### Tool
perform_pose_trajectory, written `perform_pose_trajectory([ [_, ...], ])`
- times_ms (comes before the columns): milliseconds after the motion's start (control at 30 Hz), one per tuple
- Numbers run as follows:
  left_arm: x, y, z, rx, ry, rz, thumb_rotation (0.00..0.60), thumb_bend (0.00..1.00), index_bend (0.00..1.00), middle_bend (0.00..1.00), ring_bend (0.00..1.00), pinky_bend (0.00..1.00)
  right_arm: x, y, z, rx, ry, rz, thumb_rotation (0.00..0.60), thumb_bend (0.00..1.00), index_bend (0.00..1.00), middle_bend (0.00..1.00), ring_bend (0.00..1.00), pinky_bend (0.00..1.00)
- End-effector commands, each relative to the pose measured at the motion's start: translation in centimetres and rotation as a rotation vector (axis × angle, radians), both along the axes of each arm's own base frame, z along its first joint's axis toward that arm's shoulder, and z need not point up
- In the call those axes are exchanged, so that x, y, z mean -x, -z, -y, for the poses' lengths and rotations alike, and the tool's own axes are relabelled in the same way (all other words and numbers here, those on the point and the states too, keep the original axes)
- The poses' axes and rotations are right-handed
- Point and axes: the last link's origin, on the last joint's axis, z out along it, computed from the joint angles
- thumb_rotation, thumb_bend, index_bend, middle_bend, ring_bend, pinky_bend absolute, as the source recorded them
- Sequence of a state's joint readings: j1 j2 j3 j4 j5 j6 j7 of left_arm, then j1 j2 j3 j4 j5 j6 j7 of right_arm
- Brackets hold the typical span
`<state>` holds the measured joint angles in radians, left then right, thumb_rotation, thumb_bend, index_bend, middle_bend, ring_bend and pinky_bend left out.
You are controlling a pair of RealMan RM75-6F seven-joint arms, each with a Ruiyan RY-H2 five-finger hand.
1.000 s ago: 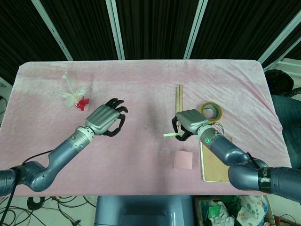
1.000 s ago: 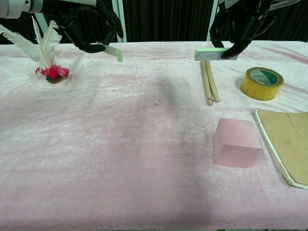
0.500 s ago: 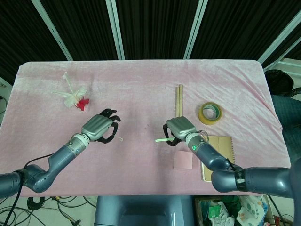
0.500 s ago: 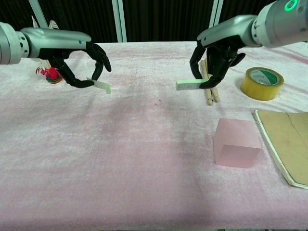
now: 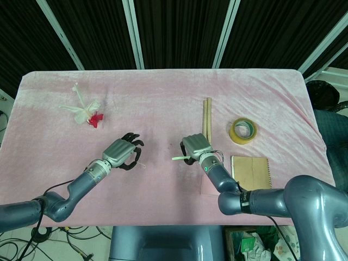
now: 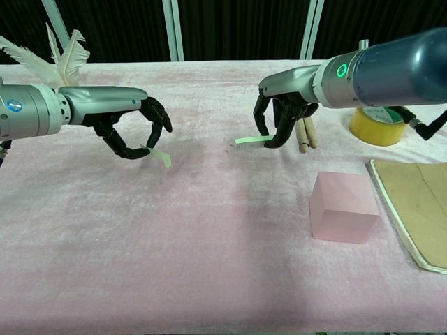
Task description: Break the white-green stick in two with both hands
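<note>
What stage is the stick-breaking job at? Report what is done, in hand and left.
Done: the white-green stick is in two pieces, well apart. In hand: the left hand holds the pale left piece, and the right hand holds the green-edged right piece, both low over the pink velvety tablecloth. Left: probably only to set the pieces down and let go; neither piece lies on the cloth yet.

A soft pink cloth (image 5: 163,109) covers the whole worktop. Behind it hang dark black curtains (image 5: 174,32) with slanted white bars (image 5: 133,32) across them. The light is bright and even, with soft shadows on the cloth. Past the near edge of the worktop, black cables (image 5: 76,247) lie on a pale floor (image 5: 49,250).
</note>
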<state>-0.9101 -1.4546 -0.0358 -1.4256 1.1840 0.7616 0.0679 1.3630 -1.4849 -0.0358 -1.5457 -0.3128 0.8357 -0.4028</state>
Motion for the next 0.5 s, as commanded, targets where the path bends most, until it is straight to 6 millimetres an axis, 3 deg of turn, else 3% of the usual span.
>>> perform_pose_trajectory([
  [33, 0.3, 0.5, 0.0, 0.002, 0.002, -0.015, 0.600, 0.53, 0.58, 0.18, 0.00, 0.00, 0.5, 0.7, 0.0, -0.002, 0.009, -0.022, 0.600, 0.52, 0.85, 1.00, 1.00, 0.98],
  [133, 0.8, 0.9, 0.0, 0.010, -0.005, -0.040, 0.600, 0.41, 0.49, 0.16, 0.00, 0.00, 1.1, 1.1, 0.0, -0.006, 0.011, -0.044, 0.600, 0.44, 0.83, 1.00, 1.00, 0.98],
  [233, 1.2, 1.3, 0.0, 0.017, -0.011, -0.069, 0.600, 0.23, 0.30, 0.12, 0.00, 0.00, 1.5, 1.5, -0.1, -0.012, 0.019, -0.055, 0.600, 0.36, 0.69, 1.00, 1.00, 0.98],
  [300, 1.3, 1.3, 0.0, 0.020, -0.020, -0.078, 0.600, 0.16, 0.19, 0.10, 0.00, 0.00, 1.6, 1.5, -0.1, -0.018, 0.019, -0.062, 0.600, 0.28, 0.57, 1.00, 1.00, 0.97],
  [400, 1.0, 1.2, -0.1, 0.016, -0.040, -0.062, 0.600, 0.12, 0.07, 0.06, 0.00, 0.00, 1.9, 1.4, -0.3, -0.046, 0.012, -0.093, 0.600, 0.20, 0.40, 1.00, 1.00, 0.97],
  [500, 0.5, 0.9, -0.2, 0.011, -0.052, -0.042, 0.600, 0.10, 0.03, 0.04, 0.00, 0.00, 2.0, 1.3, -0.6, -0.088, 0.025, -0.109, 0.600, 0.15, 0.28, 1.00, 1.00, 0.97],
])
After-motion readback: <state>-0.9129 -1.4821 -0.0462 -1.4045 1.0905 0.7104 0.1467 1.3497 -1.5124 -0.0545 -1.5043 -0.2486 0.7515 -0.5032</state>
